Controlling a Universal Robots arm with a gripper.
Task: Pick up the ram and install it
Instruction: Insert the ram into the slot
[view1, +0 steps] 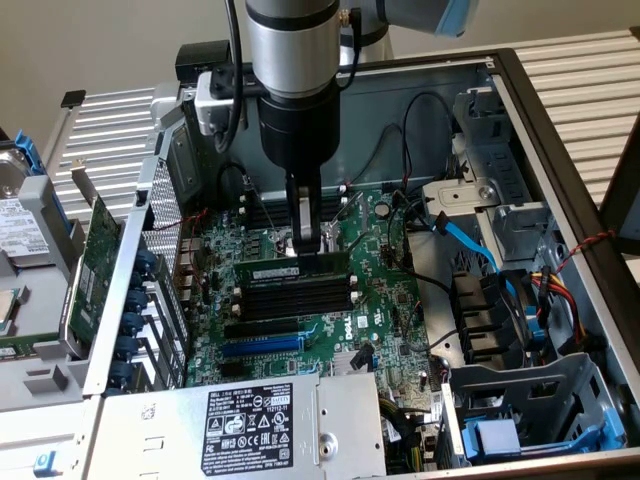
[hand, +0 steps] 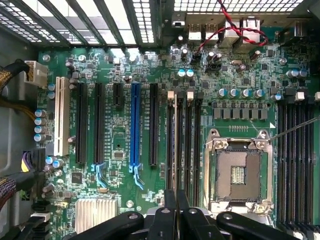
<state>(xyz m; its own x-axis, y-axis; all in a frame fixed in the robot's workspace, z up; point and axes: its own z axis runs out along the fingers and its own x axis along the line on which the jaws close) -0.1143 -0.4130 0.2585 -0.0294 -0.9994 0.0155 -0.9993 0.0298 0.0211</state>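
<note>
Ram (view1: 275, 270) btwn gripper (view1: 313, 248) jaws

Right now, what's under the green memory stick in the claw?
The ram held by the claw sits over a row of black memory slots on the green motherboard. The slot directly beneath it is covered, and the ram is not yet seated.

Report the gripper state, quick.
The gripper: closed, holding the ram at the black memory slots.
</note>
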